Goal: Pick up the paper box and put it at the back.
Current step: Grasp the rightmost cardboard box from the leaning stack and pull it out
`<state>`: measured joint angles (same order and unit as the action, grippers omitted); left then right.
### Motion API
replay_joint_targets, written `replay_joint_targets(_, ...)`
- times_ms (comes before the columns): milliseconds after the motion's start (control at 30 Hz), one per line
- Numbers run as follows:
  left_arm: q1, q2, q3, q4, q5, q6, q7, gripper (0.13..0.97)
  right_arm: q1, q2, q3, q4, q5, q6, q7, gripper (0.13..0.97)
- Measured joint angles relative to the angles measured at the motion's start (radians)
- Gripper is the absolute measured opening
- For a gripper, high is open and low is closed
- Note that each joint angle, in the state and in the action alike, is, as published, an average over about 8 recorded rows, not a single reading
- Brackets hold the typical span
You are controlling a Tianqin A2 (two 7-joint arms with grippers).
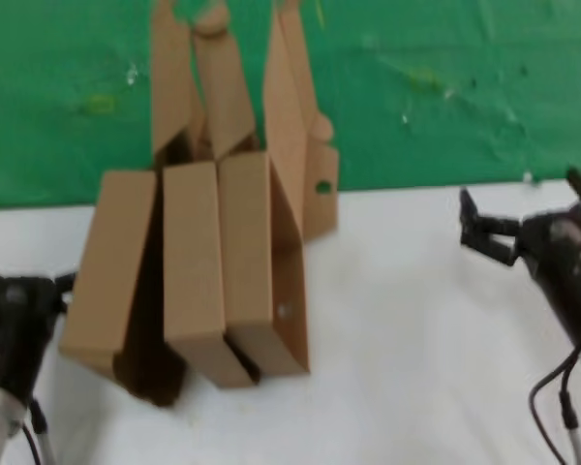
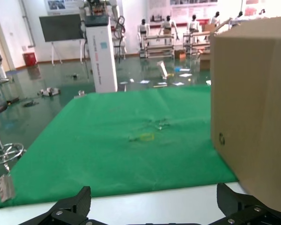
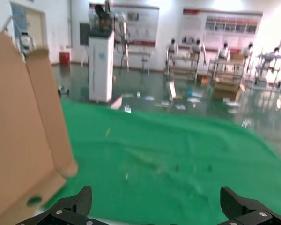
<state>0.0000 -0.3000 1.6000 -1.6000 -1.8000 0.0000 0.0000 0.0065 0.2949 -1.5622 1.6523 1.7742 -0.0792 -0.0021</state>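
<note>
On the white table, straddling the green cloth's edge, stands the paper box beside two more boxes, lid up. Both grippers, left and right, hover apart, fingers spread, holding nothing.

Bright even light, soft blur, faint shadows

Robot lab hall, humanoid robots, wall posters, workbenches
</note>
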Motion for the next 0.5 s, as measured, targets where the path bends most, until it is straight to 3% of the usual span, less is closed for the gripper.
replay_joint_targets(267,0.000,0.000,0.000,0.000,0.000,0.000,0.000,0.927,-0.020,-0.002,0.096,0.079,0.022,-0.109,-0.119,0.966)
replay_joint_targets(500,0.000,0.000,0.000,0.000,0.000,0.000,0.000,0.829,-0.085,0.030,0.152,0.156,0.100,-0.309,-0.254,0.966)
